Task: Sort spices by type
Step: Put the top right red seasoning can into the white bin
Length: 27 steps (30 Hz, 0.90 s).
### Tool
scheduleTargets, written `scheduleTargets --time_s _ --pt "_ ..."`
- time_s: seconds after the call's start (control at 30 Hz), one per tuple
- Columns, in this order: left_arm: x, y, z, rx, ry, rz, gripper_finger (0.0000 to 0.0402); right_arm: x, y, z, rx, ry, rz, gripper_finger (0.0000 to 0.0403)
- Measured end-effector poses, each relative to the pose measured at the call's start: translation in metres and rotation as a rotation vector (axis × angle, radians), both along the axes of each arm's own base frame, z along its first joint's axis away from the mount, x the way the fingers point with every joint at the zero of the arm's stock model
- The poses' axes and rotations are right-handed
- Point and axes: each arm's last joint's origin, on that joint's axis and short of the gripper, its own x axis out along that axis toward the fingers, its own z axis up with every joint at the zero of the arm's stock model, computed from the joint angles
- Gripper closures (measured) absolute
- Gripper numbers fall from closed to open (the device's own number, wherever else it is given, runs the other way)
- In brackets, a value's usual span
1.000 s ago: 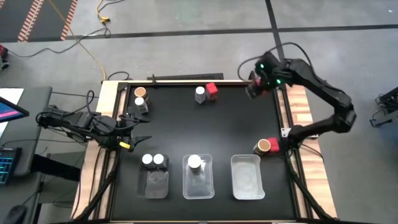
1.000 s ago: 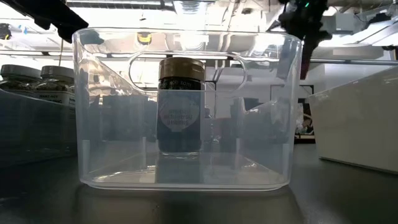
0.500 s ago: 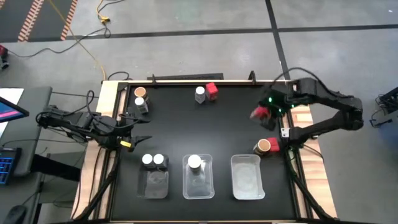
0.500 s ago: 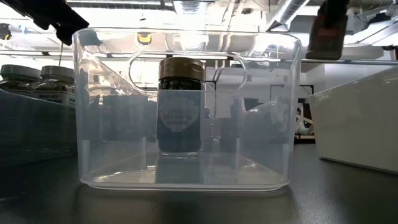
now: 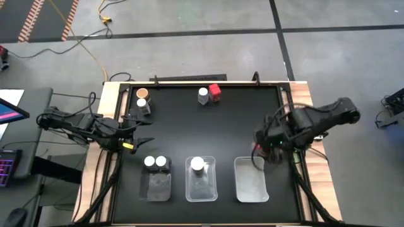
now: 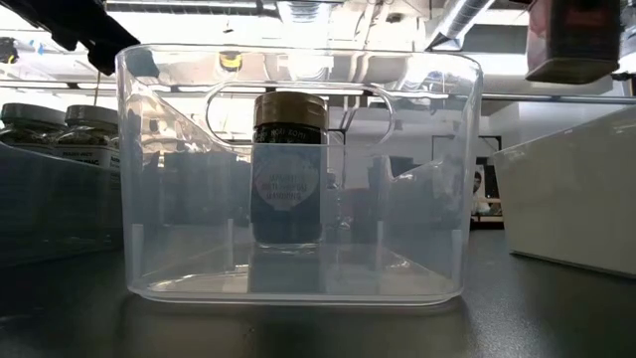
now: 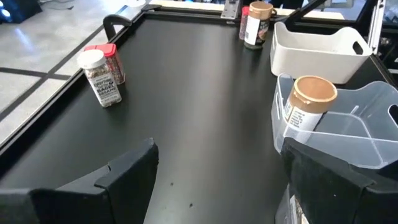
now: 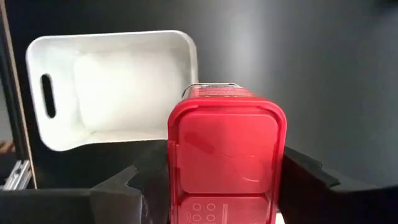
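I am carrying the red-capped jar (image 8: pixel 225 158) clamped in my right claw (image 5: pixel 264 149), hanging just beside the empty right tray's (image 5: pixel 249 183) far corner, cap toward my wrist. The tray is lying ahead and slightly inward of my claw. My left claw (image 5: pixel 140 142) is waiting with its fingers apart, far across from that tray.
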Motion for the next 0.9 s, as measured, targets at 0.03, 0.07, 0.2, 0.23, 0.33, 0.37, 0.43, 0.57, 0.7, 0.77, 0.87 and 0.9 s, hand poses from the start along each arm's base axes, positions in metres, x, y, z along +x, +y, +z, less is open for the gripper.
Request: scheduleTargets --time_s 0.03,0.07,0.2,0.23,0.33,0.37,0.43,0.57,0.7,0.77,0.87,0.9 --pt "0.0 0.0 0.0 0.0 0.0 0.0 0.0079 0.003 0.006 -0.003 -0.001 0.008 0.01 0.0152" --pt "0.0 0.0 0.0 0.0 0.0 0.0 0.0079 0.006 0.011 -0.006 0.0 0.016 0.012 0.0152" --pt "0.0 0.0 0.0 -0.022 -0.002 0.01 0.0079 0.018 0.032 -0.017 0.02 0.022 -0.031 0.0152" --pt "0.0 0.0 0.0 -0.025 -0.002 0.011 0.0079 0.021 0.038 -0.02 0.03 0.017 -0.051 0.0152" --pt "0.0 0.0 0.0 -0.023 -0.001 0.011 0.0079 0.03 0.054 -0.026 0.069 -0.022 -0.076 0.0152" --pt "0.0 0.0 0.0 -0.021 -0.001 0.009 0.0079 0.032 0.059 -0.027 0.073 -0.033 -0.069 0.0152" --pt "0.0 0.0 0.0 -0.013 0.001 0.007 0.0079 0.034 0.067 -0.031 0.067 -0.035 -0.046 0.0152" --pt "0.0 0.0 0.0 0.004 0.006 0.0 0.0079 0.034 0.074 -0.042 0.055 -0.004 -0.052 0.0153" --pt "0.0 0.0 -0.001 0.012 0.009 -0.004 0.0079 0.033 0.075 -0.048 0.049 0.012 -0.089 0.0153" --pt "0.0 0.0 -0.001 0.01 0.009 -0.003 0.0079 0.033 0.076 -0.048 0.039 0.0 -0.071 0.0153" --pt "0.0 0.0 -0.001 0.004 0.007 -0.001 0.0079 0.034 0.076 -0.049 0.033 -0.01 -0.054 0.0153" --pt "0.0 0.0 -0.001 0.004 0.006 0.0 0.0079 0.035 0.076 -0.053 0.034 -0.014 -0.055 0.0153"
